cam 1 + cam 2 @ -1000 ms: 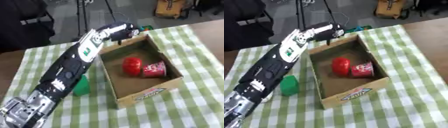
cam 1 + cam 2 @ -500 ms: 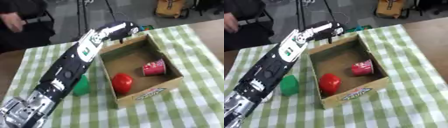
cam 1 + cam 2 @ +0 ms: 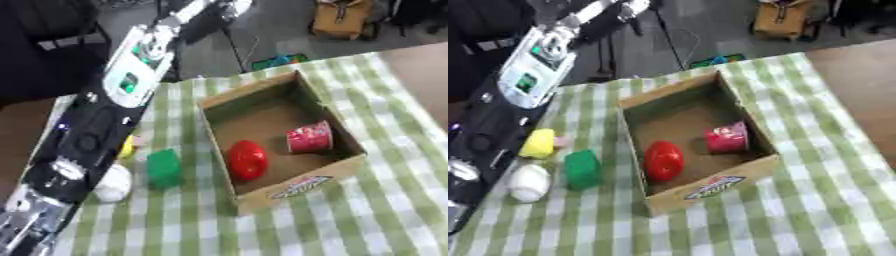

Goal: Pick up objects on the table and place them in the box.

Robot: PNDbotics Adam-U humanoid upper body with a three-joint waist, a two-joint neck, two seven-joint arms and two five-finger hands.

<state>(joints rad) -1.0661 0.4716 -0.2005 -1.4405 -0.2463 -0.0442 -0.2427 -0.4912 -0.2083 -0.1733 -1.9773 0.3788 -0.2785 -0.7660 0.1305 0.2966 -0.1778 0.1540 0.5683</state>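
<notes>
A: Near to far, we log a white ball (image 3: 528, 182), green block (image 3: 582, 169) and yellow piece (image 3: 538, 143) on the tabletop (image 3: 798, 210), left of the box (image 3: 754, 137).

B: Inside we note a red ball (image 3: 663, 160) and red cup (image 3: 727, 138). Left robot hand (image 3: 633, 7): we cannot tell its state.

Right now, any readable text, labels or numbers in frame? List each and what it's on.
None can be read.
Cardboard box, front wall: red and blue printed logo, too blurred to read.
Pink cup lying inside the box: white markings, unreadable.
Left arm, white panel: a green patch, no legible characters.
Red object, green block, yellow object, white object: no visible text.
</notes>
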